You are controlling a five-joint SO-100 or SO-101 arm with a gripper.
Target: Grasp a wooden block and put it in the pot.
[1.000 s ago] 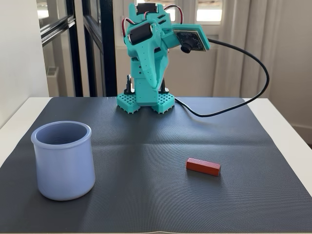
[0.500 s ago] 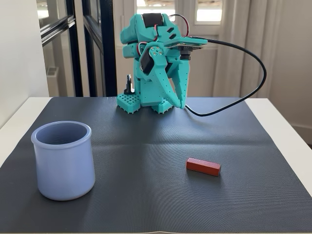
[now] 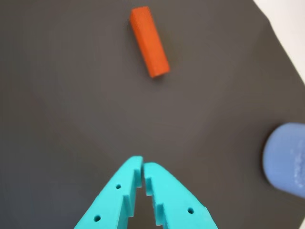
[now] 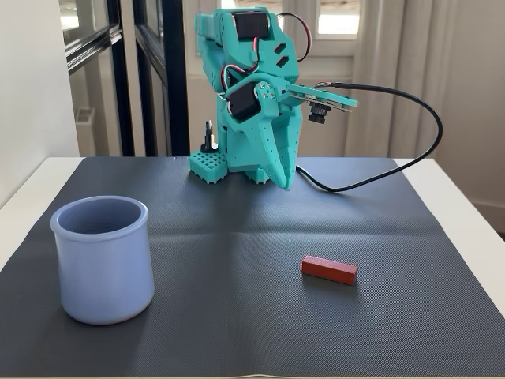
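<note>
The wooden block point(image 4: 329, 269) is a small red-brown bar lying flat on the dark mat, right of centre in the fixed view. In the wrist view it point(image 3: 149, 41) lies at the top centre, well ahead of the fingertips. The lavender-blue pot point(image 4: 103, 258) stands upright and empty at the front left in the fixed view; its lower side shows at the right edge of the wrist view. My teal gripper point(image 3: 143, 164) is shut and empty. In the fixed view it point(image 4: 286, 186) points down at the back of the mat, far from block and pot.
The dark ribbed mat point(image 4: 237, 260) covers a white table point(image 4: 465, 197). A black cable point(image 4: 394, 134) loops from the wrist camera down to the mat behind the arm. The arm's base point(image 4: 209, 166) sits at the mat's back edge. A window is behind.
</note>
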